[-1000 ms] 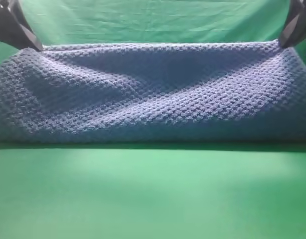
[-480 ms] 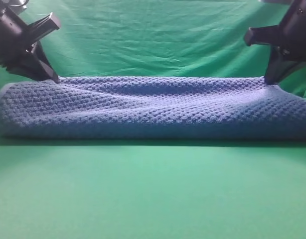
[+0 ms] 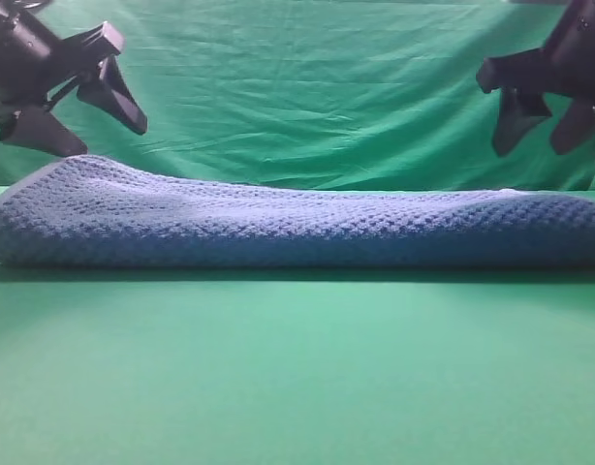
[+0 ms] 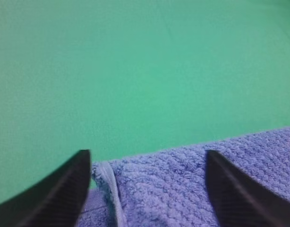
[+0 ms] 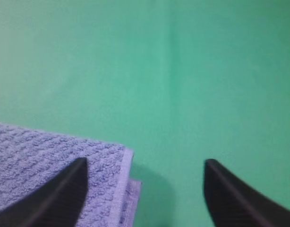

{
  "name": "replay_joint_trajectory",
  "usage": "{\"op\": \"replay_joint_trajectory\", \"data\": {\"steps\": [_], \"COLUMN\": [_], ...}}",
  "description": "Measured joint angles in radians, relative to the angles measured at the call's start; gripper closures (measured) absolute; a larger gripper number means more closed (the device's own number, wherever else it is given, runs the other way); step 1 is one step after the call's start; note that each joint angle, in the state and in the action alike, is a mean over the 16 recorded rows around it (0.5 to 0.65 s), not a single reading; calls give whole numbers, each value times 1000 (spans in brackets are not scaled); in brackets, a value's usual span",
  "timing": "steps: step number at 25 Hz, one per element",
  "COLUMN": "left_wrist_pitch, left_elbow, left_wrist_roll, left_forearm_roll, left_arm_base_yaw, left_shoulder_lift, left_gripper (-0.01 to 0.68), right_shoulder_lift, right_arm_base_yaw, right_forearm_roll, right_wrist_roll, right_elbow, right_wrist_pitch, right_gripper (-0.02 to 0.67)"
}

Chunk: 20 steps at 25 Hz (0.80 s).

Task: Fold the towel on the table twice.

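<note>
- One towel is present, blue-grey with a waffle weave. It lies folded across the table, spanning nearly from the left edge to the right edge, towards the far side.
- The fold shows two layers: in the right wrist view the upper layer's pale hem sits just inside the corner of the lower layer; the left wrist view shows a similar hem strip at the other corner.
- Two grippers are counted. The left gripper hangs above the towel's far left corner, jaws wide, holding nothing.
- The right gripper hangs above the far right corner, jaws wide, holding nothing.
- Neither gripper touches the towel.
- Handling judgement: the towel appears soft, thick and limp; it will drape and sag between grip points. The coarse weave should give good purchase, with little risk of slipping. Not fragile.
- Recommended hold: pinch both layers together at the hemmed corners of one short end, so that the layers do not part on the second fold.
- One fold appears done; one is judged to be left.
</note>
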Motion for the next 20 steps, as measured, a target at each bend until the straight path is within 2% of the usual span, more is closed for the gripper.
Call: {"op": "replay_joint_trajectory", "data": {"steps": [2, 4, 7, 11, 15, 17, 20], "left_wrist_pitch": [5, 13, 26, 48, 78, 101, 144], "left_elbow": [0, 0, 0, 0, 0, 0, 0], "left_wrist_roll": [3, -3, -33, -128, -303, -420, -616], "left_forearm_roll": [2, 16, 60, 167, 345, 462, 648], "left_arm_base_yaw": [0, 0, 0, 0, 0, 0, 0], "left_shoulder_lift": [-21, -51, -114, -230, -369, -439, -543], "left_gripper": [208, 222, 300, 458, 599, 643, 670], "right_shoulder_lift": [-25, -57, -116, -216, -326, -383, -467], "right_arm_base_yaw": [0, 0, 0, 0, 0, 0, 0], "right_forearm_roll": [-1, -2, -4, -9, -14, -18, -25], "right_wrist_roll": [-2, -4, -5, -3, 15, 29, 57], "right_elbow": [-20, -42, -79, -125, -154, -161, -166], "right_wrist_pitch": [39, 88, 177, 309, 433, 488, 561], "right_gripper": [158, 127, 148, 285, 446, 516, 597]}}
